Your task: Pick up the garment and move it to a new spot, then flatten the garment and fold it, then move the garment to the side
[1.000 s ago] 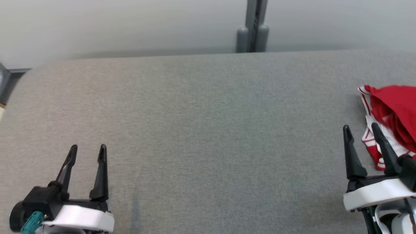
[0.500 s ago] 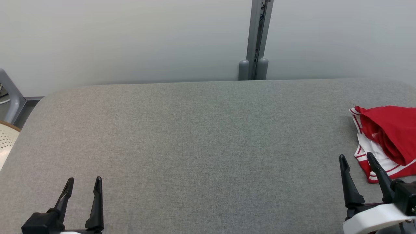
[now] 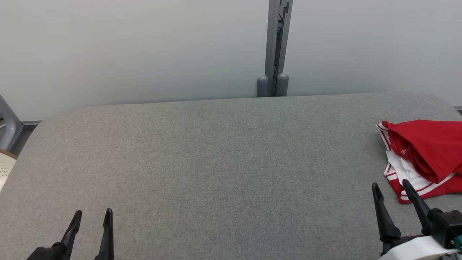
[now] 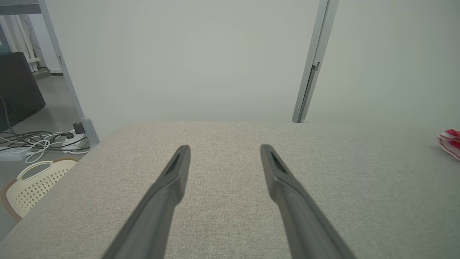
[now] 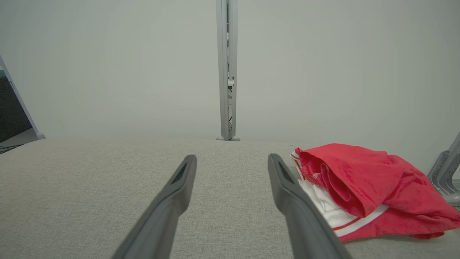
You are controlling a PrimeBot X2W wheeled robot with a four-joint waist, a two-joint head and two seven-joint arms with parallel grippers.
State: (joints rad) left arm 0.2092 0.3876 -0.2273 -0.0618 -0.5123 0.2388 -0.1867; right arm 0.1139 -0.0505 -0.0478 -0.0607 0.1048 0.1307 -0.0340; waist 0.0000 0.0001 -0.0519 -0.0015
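The garment [image 3: 426,151] is red cloth with white panels and red-white trim, lying crumpled at the far right of the grey padded table [image 3: 223,162]. In the right wrist view the garment [image 5: 363,183] lies just right of my right fingers. My right gripper [image 3: 389,186] hovers open at the lower right, a little short of the cloth's near edge, with nothing between its fingers. At the lower left my left gripper [image 3: 92,215] stands open and empty over bare table. The left wrist view catches a sliver of the garment [image 4: 451,142] at its right edge.
A pale wall with a grey upright post [image 3: 274,47] backs the table. Off the table's left end stand a perforated cream basket [image 4: 34,185], floor cables [image 4: 32,142] and a grey frame leg [image 4: 66,77]. A metal bracket [image 5: 445,169] sits beyond the garment.
The head camera has tilted up, so the whole picture has slid down and more wall shows. Both grippers stay open; the garment lies as before.
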